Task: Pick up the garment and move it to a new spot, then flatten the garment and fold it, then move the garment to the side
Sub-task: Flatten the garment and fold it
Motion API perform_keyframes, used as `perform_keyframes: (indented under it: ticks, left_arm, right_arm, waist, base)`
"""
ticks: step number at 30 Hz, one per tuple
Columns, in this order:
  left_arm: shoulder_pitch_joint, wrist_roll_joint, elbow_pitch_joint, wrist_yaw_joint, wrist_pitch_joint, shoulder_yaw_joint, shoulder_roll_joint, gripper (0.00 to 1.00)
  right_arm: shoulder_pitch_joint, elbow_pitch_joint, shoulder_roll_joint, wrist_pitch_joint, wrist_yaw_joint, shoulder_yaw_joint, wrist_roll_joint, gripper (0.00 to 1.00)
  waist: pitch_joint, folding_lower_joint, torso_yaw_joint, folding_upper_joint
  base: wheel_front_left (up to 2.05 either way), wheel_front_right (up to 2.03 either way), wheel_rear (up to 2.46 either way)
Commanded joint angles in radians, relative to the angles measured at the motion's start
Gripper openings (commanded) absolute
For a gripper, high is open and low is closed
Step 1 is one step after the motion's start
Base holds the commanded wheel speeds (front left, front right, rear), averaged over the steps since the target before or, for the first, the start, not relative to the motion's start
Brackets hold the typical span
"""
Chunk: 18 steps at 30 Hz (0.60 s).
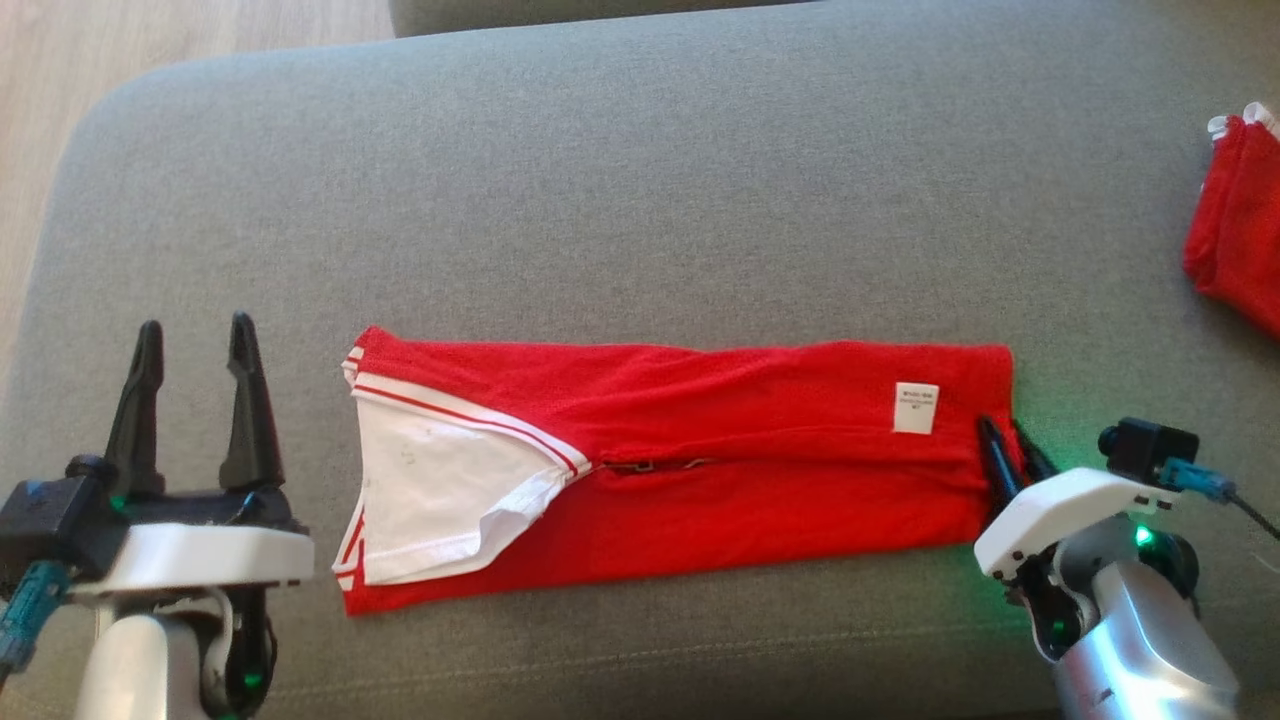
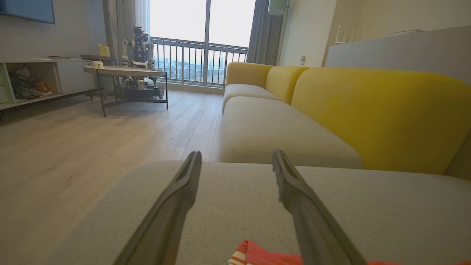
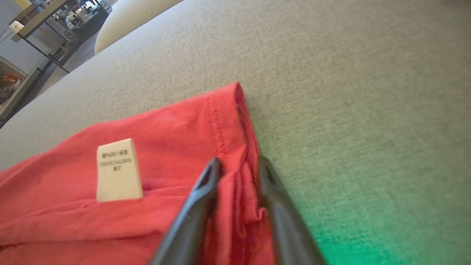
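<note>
Because the garment [image 1: 700,470] lies as a long strip running left to right across the near part of the grey sofa cushion [image 1: 640,200], each end falls to a different arm. The right claw [image 3: 239,162] sits at the right hem, partly drawn in astride a bunched ridge of cloth, though whether that is a firm hold cannot be told, while the left claw [image 1: 196,322] stands wide open and empty just left of the other end. Folded lengthwise, the garment is red, with a white, stripe-edged panel at its left and a small white label [image 1: 916,407] near its right.
</note>
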<state>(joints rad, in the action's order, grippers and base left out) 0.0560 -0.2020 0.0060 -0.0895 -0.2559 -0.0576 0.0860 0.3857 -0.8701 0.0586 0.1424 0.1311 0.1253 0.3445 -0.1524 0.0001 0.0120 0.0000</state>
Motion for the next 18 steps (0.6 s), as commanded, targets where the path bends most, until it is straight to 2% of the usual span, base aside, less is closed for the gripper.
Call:
perform_keyframes:
  ticks: [1,11,18]
  left_arm:
    - [0.036,0.014,-0.030,-0.007,-0.006,-0.046,0.003,1.00]
    - [0.024,0.027,-0.024,-0.020,-0.006,-0.060,-0.012,1.00]
    - [0.021,0.035,-0.018,-0.027,-0.006,-0.070,-0.020,1.00]
  right_arm:
    - [0.015,-0.011,-0.008,0.009,0.000,-0.034,-0.005,0.00]
    - [0.059,-0.008,0.021,0.046,0.000,0.076,-0.108,0.00]
    - [0.086,0.065,0.133,-0.002,0.000,0.185,-0.256,0.00]
  waist:
    - [0.004,-0.0001,-0.002,0.0000]
    - [0.020,-0.0001,-0.008,0.0000]
    - [0.026,-0.0001,-0.012,0.0000]
  base:
    - [0.00,0.00,0.00]
    - [0.00,0.00,0.00]
    - [0.00,0.00,0.00]
